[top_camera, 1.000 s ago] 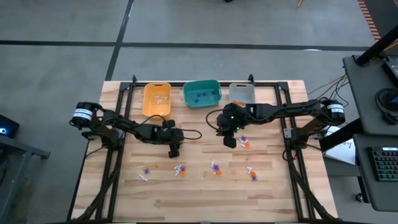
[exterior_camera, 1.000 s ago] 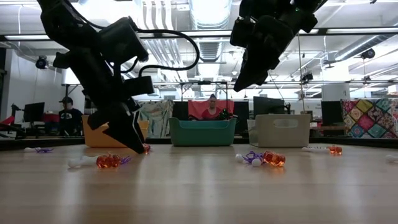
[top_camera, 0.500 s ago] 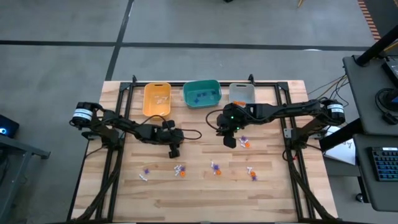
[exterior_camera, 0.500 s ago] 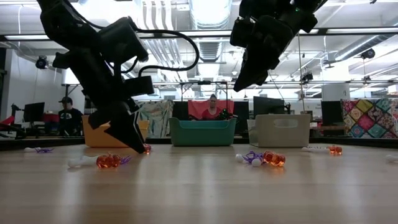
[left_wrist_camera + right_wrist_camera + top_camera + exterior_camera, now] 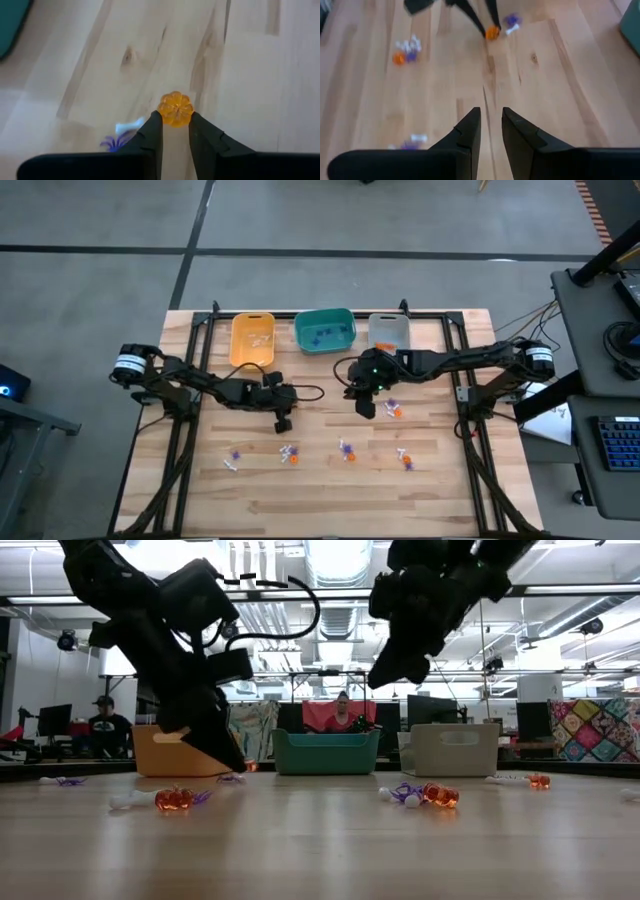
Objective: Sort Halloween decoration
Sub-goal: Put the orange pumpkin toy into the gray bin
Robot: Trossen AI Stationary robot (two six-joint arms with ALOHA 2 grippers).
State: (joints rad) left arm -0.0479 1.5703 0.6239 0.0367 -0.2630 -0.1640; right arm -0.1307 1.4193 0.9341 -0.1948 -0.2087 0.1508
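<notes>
Left hand [image 5: 175, 129] pinching orange pumpkin trinket [image 5: 175, 108] above wooden tabletop [image 5: 260, 90].

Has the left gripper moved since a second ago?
Yes. In the low view the left gripper has lifted off the tabletop and shifted slightly toward the teal bin, gripping the orange pumpkin trinket.

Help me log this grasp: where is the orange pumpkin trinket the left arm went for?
The orange pumpkin trinket sits pinched at the tips of the left end effector, left of table centre in the high view, below the yellow bin.
</notes>
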